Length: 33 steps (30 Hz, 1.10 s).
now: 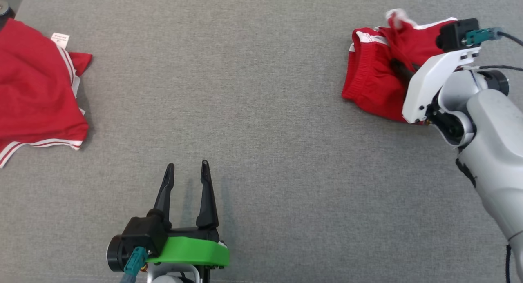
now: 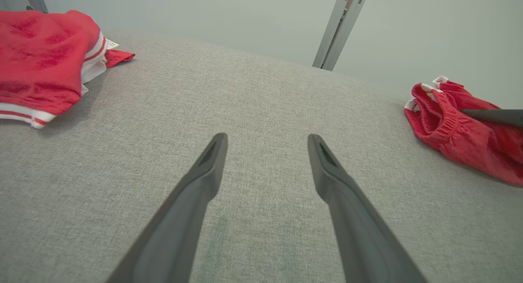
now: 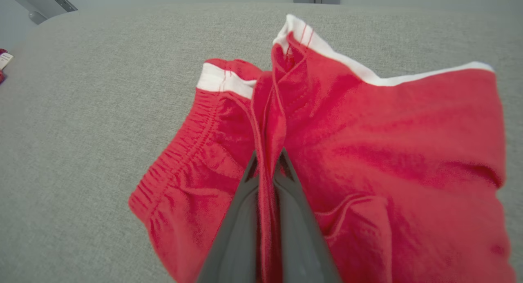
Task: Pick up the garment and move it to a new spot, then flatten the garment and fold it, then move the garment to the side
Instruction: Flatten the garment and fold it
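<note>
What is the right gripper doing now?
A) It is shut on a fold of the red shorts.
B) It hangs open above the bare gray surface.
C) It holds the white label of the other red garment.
A: in the right wrist view, the right gripper is pinched shut on a raised fold of the red shorts.

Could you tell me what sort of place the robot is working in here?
Likely a lab clothes-folding bench: a grey cloth-covered table, red shorts pinched by the right gripper, a bare wall.
</note>
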Tool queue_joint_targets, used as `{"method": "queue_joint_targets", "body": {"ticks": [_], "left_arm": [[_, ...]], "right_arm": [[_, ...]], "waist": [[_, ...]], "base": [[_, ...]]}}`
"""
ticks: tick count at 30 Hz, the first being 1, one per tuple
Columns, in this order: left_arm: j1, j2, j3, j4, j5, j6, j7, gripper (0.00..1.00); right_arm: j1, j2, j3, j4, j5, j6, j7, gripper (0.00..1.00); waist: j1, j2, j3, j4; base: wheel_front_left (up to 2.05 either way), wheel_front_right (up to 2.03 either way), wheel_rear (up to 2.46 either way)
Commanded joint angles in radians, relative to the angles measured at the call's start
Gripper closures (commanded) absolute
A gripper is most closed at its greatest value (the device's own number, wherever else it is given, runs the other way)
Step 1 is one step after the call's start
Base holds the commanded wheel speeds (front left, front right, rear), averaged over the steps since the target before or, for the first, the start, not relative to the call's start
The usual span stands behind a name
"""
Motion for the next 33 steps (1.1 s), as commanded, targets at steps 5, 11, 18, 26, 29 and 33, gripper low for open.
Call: {"method": "queue_joint_targets", "body": {"ticks": [5,11,18,26,29,33], "left_arm": [[0.012,0.001,-0.004,0.016,-0.015,0.007,-0.001,0.0],[0.026,0.001,-0.003,0.029,-0.014,0.005,-0.001,0.0],[0.034,0.001,0.005,0.041,-0.01,0.0,-0.001,0.0],[0.025,0.001,-0.003,0.048,-0.016,-0.005,-0.001,0.0],[0.035,0.001,0.001,0.054,-0.017,-0.005,0.0,0.0],[0.049,0.001,0.018,0.059,-0.012,-0.007,-0.001,0.0]], "right_arm": [[0.017,0.065,-0.037,0.048,-0.043,0.0,-0.044,1.0],[0.008,0.094,-0.053,0.058,-0.071,0.0,-0.052,1.0],[0.033,0.118,-0.058,0.057,-0.116,0.0,-0.06,1.0],[0.059,0.182,-0.041,0.062,-0.146,0.0,-0.113,0.0],[0.076,0.211,-0.032,0.043,-0.114,0.0,-0.132,0.0],[0.12,0.207,-0.032,-0.005,-0.079,0.0,-0.172,0.0]], "waist": [[0.0,-0.0001,-0.018,0.028],[0.0,-0.0001,-0.033,0.032],[0.0,-0.0001,-0.046,0.02],[0.0,-0.0001,-0.053,0.013],[0.0,-0.0001,-0.067,0.006],[0.0,-0.0001,-0.106,-0.004]], "base": [[0.0,0.0,0.0],[0.0,0.0,0.0],[0.0,0.0,0.0],[0.0,0.0,0.0],[0.0,0.0,0.0],[0.0,0.0,0.0]]}}
